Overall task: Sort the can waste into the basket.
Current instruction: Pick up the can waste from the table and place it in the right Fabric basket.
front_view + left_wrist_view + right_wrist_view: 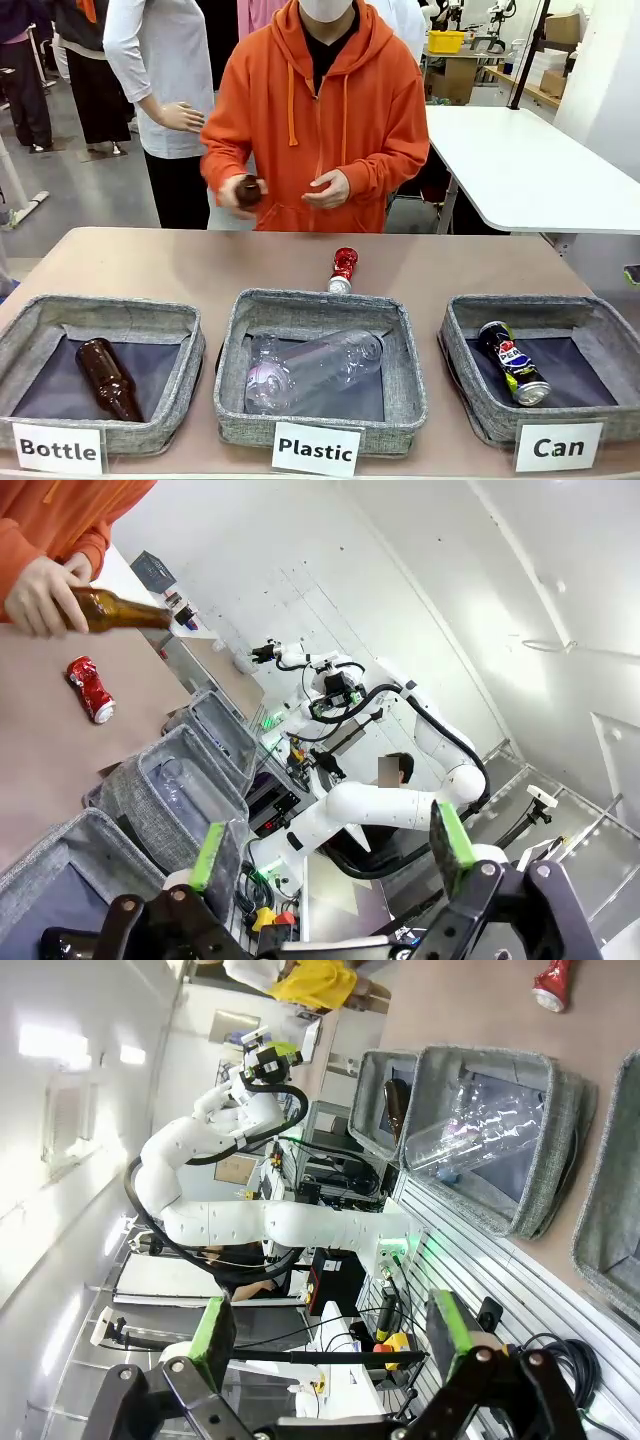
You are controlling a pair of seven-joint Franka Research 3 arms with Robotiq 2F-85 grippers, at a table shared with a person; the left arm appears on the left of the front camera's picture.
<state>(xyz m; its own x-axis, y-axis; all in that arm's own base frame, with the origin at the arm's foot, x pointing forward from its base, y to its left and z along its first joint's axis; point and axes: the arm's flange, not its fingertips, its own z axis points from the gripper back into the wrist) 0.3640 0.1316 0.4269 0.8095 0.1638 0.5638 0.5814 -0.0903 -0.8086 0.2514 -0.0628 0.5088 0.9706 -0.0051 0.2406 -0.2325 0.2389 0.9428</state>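
The crushed red can (pixel 343 270) lies on the table behind the middle basket, and it also shows as the red can (pixel 89 688) and the red can (pixel 553 985) in the wrist views. The black Pepsi can (pixel 512 362) lies inside the grey basket labelled "Can" (pixel 458 335) at the right. My left gripper (pixel 330 845) is open and empty, held high off to the side of the baskets. My right gripper (pixel 332 1332) is likewise open and empty, away from the table, with the Can basket's wall (pixel 612 1210) at its picture's right edge.
A person in an orange hoodie stands at the far side holding a brown glass bottle (pixel 248 190) above the table. The "Plastic" basket (pixel 235 350) holds a clear bottle (pixel 315 370). The "Bottle" basket (pixel 100 310) holds a brown bottle (pixel 107 378).
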